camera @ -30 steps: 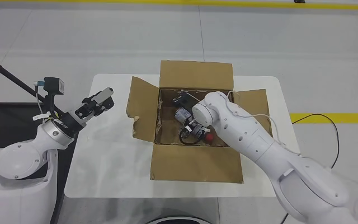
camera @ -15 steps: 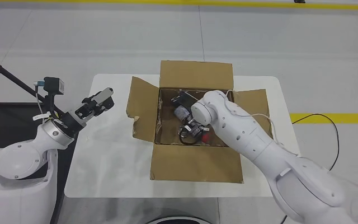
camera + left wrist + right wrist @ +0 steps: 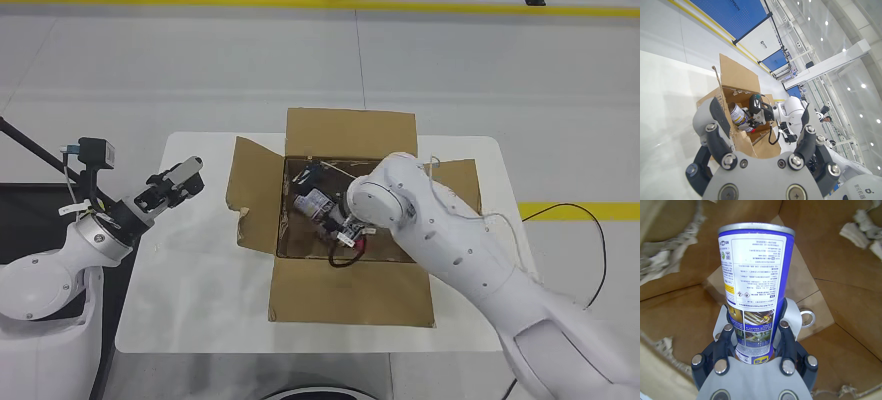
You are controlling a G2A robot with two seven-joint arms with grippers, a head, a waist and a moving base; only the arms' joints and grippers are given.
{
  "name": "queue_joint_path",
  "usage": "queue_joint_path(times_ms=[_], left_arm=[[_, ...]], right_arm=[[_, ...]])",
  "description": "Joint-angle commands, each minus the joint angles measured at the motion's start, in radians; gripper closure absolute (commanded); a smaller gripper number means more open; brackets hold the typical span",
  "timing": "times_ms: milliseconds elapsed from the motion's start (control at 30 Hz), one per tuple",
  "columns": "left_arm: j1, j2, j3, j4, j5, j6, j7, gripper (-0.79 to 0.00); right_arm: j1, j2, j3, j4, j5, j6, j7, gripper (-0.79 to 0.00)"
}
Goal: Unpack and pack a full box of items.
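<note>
An open cardboard box (image 3: 350, 292) stands in the middle of the white table (image 3: 190, 290). Inside it, my right gripper (image 3: 340, 225) is shut on a blue and white spray can (image 3: 310, 205). The right wrist view has the can (image 3: 755, 272) pointing away from the gripper (image 3: 756, 321), clamped near its capped end and held above the box floor. My left gripper (image 3: 182, 180) hangs open over the table to the left of the box, nothing between its fingers (image 3: 719, 113). From there the can (image 3: 737, 113) shows above the box's torn flap (image 3: 740, 79).
A small metal ring (image 3: 806, 318) lies on the box floor beside the can. Torn paper scraps (image 3: 861, 236) cling to the inner walls. The dark thing over the box's back left corner is my right wrist's camera. The box's flaps (image 3: 255, 190) stand open on all sides.
My right gripper has swung the can toward the box's left side and lifted it off the floor. The red cap end still shows. The left arm has not moved.
</note>
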Motion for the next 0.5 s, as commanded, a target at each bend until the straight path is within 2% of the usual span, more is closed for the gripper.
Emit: queue_joint_path(times_ms=[0, 233, 467], left_arm=[[0.000, 0.000, 0.000, 0.000, 0.000, 0.000, 0.000, -0.785], [0.000, 0.000, 0.000, 0.000, 0.000, 0.000, 0.000, -0.785], [0.000, 0.000, 0.000, 0.000, 0.000, 0.000, 0.000, -0.785]], right_arm=[[-0.041, 0.031, 0.075, -0.107, -0.022, 0.002, 0.015, 0.000], [-0.199, 0.114, 0.352, -0.432, -0.098, 0.026, 0.051, 0.000], [-0.326, 0.165, 0.662, -0.600, -0.159, 0.111, 0.038, 0.000]])
